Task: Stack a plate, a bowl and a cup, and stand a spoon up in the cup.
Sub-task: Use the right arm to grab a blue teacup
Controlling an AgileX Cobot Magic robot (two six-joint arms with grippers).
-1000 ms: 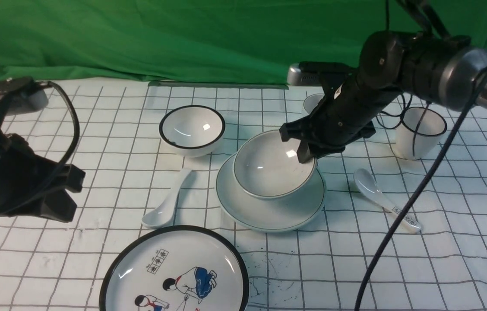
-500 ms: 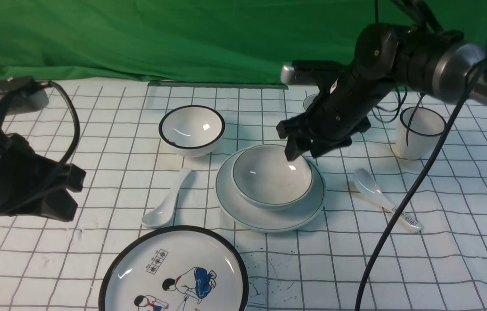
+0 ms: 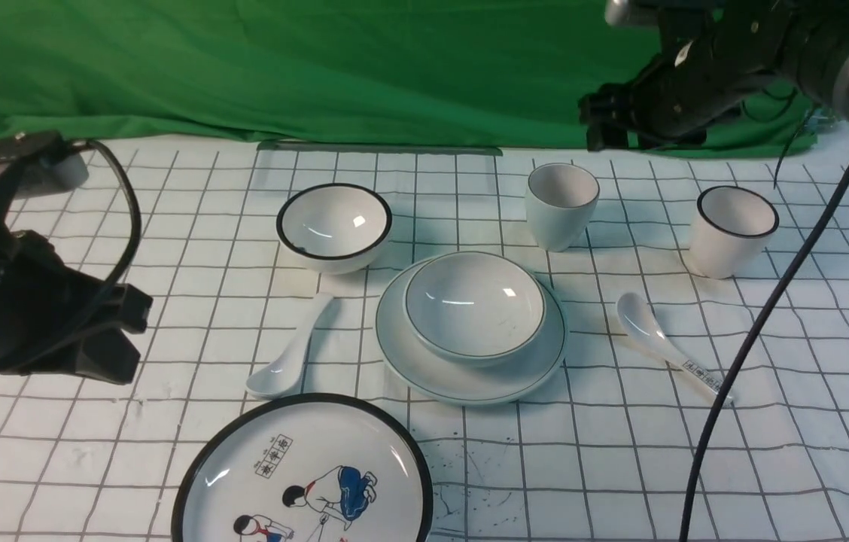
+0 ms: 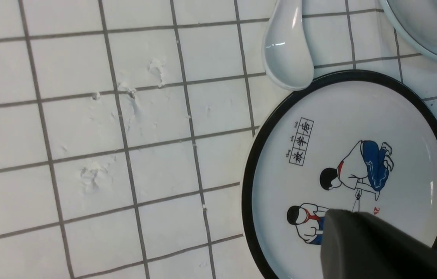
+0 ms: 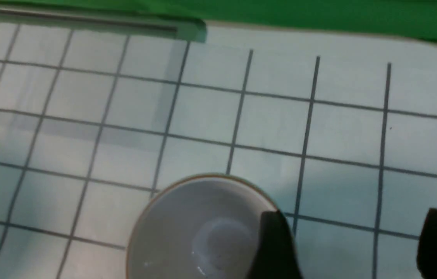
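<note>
So, closest to the camera sits the black-rimmed cartoon plate (image 3: 304, 474), partly cut off by the frame, on the white gridded cloth (image 3: 771, 467). Off to the left the left gripper (image 3: 123, 339) hangs above the cloth, jaws pressed together with nothing in them; its wrist view has the dark tip over that cartoon plate. Just past that plate lies the spoon (image 3: 290, 350), plain white, scoop end nearest, handle pointing away toward the black-rimmed bowl (image 3: 334, 223). Mid-cloth, the plate (image 3: 470, 384) has the bowl (image 3: 474, 305) sitting upright in it, so those two are stacked. Right of them the printed spoon (image 3: 665, 348) lies flat on the cloth. Further back the cup (image 3: 561, 203) stands upright on the cloth by itself, apart from the stack, with the black-rimmed cup (image 3: 734, 229) off to its right. Furthest back and up high, the right gripper (image 3: 599, 124) is in front of the green backdrop (image 3: 319, 68), jaws spread wide and empty; its wrist view looks down into the cup's mouth right beside one finger (image 5: 276, 244).
</note>
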